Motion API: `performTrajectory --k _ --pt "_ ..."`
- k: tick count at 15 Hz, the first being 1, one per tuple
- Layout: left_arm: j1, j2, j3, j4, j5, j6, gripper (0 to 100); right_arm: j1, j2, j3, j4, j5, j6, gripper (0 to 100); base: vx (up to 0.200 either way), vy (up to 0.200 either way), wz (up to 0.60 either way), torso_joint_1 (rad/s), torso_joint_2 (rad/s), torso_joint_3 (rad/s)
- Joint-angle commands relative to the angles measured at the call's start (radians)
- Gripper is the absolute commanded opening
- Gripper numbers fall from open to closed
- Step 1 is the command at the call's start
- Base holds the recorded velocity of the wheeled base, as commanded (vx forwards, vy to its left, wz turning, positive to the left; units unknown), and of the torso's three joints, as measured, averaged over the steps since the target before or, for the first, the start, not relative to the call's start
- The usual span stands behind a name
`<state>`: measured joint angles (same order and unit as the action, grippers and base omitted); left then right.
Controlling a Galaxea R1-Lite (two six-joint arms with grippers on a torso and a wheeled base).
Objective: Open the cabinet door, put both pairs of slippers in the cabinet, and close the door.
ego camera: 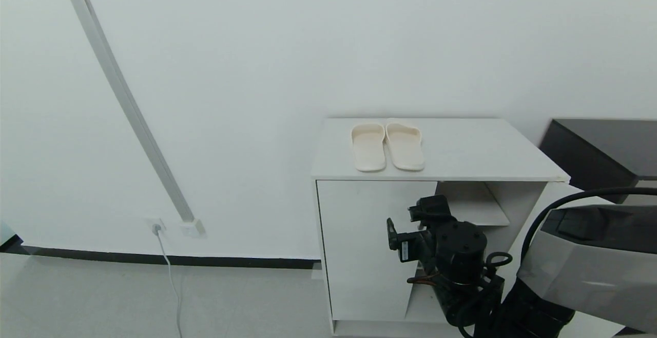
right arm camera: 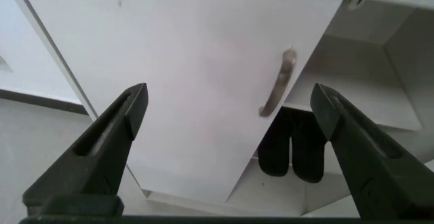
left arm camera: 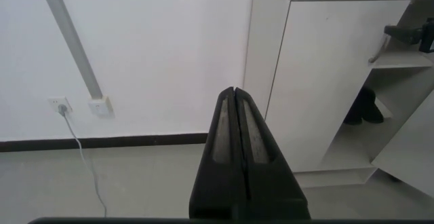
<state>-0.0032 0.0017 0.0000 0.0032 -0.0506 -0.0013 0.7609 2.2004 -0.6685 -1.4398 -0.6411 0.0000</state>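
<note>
The left tool hangs off to the cabinet's left with its fingers pressed together, holding nothing. The white cabinet has its left door leaf shut, with the handle on that leaf's inner edge. On the cabinet top, the cream slippers lie side by side, not yet stowed. The right tool sits low in front of the cabinet, its fingers spread wide and empty, facing the handle. To the right, the compartment stands open around its shelf. A dark pair of slippers already rests on the cabinet floor below the shelf. By my reading, the opening and one pair are done. The cream pair has yet to go inside, and the door has yet to be closed.
</note>
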Motion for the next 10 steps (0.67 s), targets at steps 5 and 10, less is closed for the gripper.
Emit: performTrajectory --k 5,10 --pt "0.000 0.001 0.000 0.000 0.000 0.000 0 0.000 0.004 0.000 0.002 0.000 0.000 100 0.000 0.000 0.00 0.237 -0.53 -0.299" --pt "0.000 0.001 0.000 0.000 0.000 0.000 0 0.011 0.004 0.000 0.001 0.000 0.000 100 0.000 0.000 0.00 0.185 -0.38 -0.209"
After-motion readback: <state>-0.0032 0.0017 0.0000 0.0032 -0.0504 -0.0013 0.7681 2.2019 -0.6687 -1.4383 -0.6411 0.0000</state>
